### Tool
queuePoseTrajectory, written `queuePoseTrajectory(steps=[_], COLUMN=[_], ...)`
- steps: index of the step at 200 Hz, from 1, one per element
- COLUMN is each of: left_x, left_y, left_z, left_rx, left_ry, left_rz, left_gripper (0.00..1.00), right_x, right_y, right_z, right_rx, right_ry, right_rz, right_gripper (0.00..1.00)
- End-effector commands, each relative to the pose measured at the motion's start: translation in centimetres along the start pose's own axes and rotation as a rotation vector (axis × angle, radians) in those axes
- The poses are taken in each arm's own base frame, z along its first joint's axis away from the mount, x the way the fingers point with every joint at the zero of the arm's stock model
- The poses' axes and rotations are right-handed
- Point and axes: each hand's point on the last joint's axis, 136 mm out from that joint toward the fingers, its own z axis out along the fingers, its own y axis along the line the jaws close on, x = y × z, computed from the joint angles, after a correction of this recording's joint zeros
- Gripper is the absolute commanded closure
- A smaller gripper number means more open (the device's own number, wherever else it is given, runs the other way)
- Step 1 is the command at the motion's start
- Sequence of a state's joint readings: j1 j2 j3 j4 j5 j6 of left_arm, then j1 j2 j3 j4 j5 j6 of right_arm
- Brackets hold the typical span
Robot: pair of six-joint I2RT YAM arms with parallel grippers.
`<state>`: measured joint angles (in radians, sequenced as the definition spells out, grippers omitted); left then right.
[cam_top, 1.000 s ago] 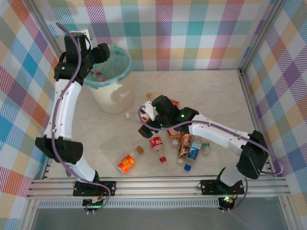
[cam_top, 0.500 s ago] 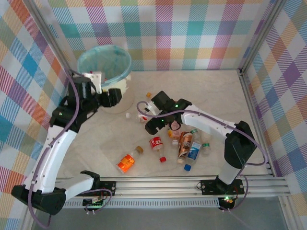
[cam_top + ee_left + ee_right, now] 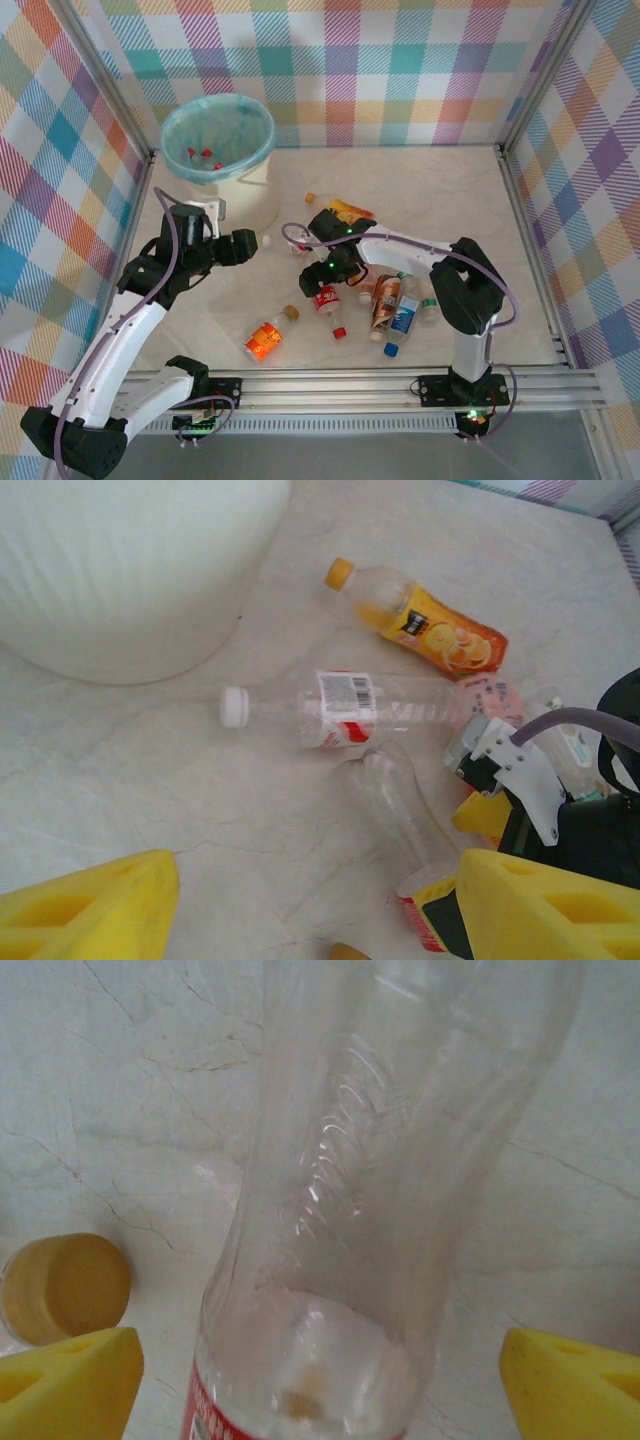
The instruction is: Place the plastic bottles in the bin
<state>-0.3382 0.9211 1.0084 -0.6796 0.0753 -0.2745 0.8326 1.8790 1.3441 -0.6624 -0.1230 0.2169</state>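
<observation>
Two arms over a pale marbled table [image 3: 470,200], from above. At eleven o'clock of the table, the bin [image 3: 250,172], teal bag [image 3: 215,100] folded over its rim, red caps [image 3: 205,153] inside. At five o'clock from the bin, the left fingers [image 3: 250,244], well above the table. At three o'clock of those, the right fingers [image 3: 325,272], right above a red-labelled clear bottle [image 3: 327,300]. At twelve o'clock of the right fingers, an orange juice bottle [image 3: 348,210]. At seven o'clock, an orange bottle [image 3: 265,341] lying apart. At four o'clock, a huddle of bottles [image 3: 395,305] lying against one another.

From the left wrist: left fingers [image 3: 310,905] spread wide, nothing between. At twelve o'clock of them, a clear bottle with a white cap [image 3: 340,708], flat, cap toward nine o'clock. Beyond it, at one o'clock, the orange juice bottle [image 3: 425,625]. At ten o'clock, the cream wall of the bin [image 3: 130,570]. At three o'clock, the right arm [image 3: 590,830], just beside the red-labelled clear bottle [image 3: 395,810].

From the right wrist: right fingers [image 3: 318,1385] spread, one yellow tip on either side of the red-labelled clear bottle [image 3: 370,1160], bare table [image 3: 120,1080] showing between each tip and the plastic, no pinch. At nine o'clock of the bottle, near it, a tan cap [image 3: 65,1285].
</observation>
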Motion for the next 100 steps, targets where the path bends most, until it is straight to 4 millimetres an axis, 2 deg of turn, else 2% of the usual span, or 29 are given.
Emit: queuePoseTrajectory(steps=[1,29,50,75,100], left_x=[0.1,-0.1,-0.6,-1.1,-1.8], left_y=[1.1,2.1,2.6,2.5,1.7], left_z=[0.1,0.1,0.1,0.3,0.2], left_rx=[-0.054,-0.113,-0.144,-0.147,-0.123], left_ry=[-0.025,-0.043,-0.062,-0.065,-0.059], left_rz=[-0.043,-0.065,-0.074,-0.083,-0.073], left_gripper=[0.26,0.26,0.26,0.26,0.26], right_x=[0.2,0.4,0.4,0.2,-0.1], right_y=[1.1,0.7,0.5,0.6,1.1], right_z=[1.2,2.3,2.5,2.0,0.5], right_rx=[-0.064,-0.056,-0.047,-0.049,-0.064], right_ry=[0.019,0.041,0.042,0.023,-0.006], right_rz=[0.032,0.039,0.036,0.029,0.013], right_gripper=[0.12,0.13,0.19,0.29,0.36])
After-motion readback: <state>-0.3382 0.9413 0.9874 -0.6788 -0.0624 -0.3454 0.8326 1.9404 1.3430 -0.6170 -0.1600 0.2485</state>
